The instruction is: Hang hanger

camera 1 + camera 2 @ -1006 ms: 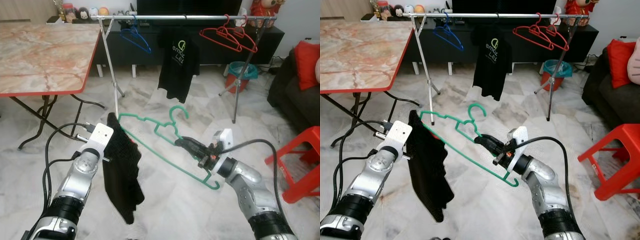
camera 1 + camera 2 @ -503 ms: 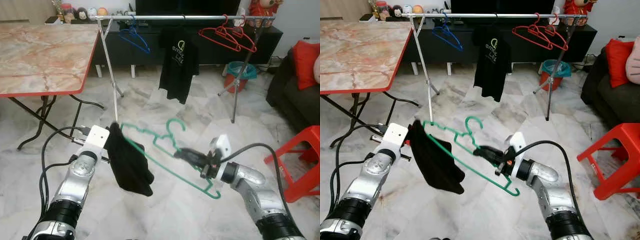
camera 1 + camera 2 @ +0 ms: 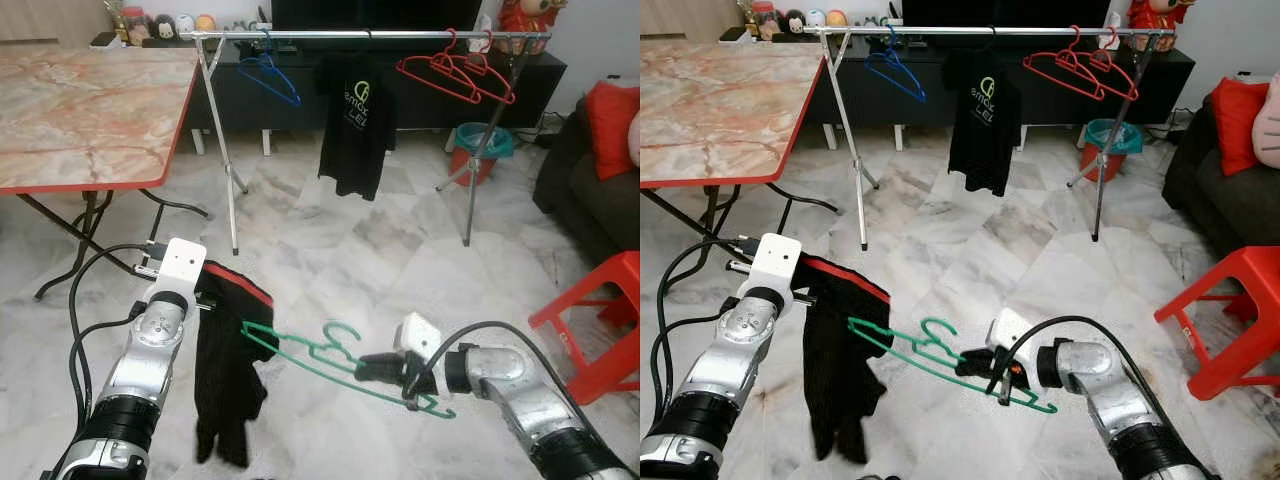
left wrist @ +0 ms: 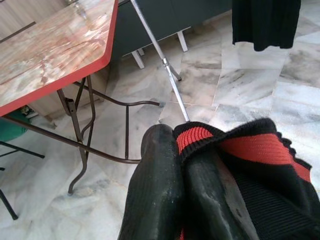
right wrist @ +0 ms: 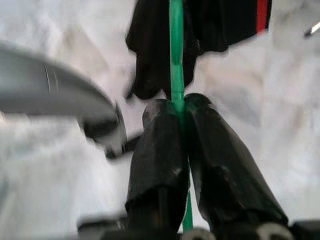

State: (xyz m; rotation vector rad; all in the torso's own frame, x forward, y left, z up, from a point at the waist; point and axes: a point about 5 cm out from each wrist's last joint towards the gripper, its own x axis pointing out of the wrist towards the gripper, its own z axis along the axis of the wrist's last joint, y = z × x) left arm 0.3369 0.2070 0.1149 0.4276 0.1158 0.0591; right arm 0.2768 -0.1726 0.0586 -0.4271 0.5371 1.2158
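Where the black T-shirt (image 3: 356, 125) hangs on the far rail (image 3: 380, 35), its green-and-white print is too small to read; the green hanger (image 3: 330, 358) is thin wire-like plastic, lying low and nearly flat above the marble floor (image 3: 400, 240); the right gripper (image 3: 375, 369) is clamped on its bar, the left gripper (image 4: 190, 165) pinches a black garment with red trim (image 3: 225, 370) just left of it; a marble-topped table (image 3: 80, 100) stands far left, a red stool (image 3: 600, 320) right.

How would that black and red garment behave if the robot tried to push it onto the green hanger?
Probably floppy: the black and red garment droops in folds from the left gripper. It looks light and would likely bunch rather than slide along the green hanger.
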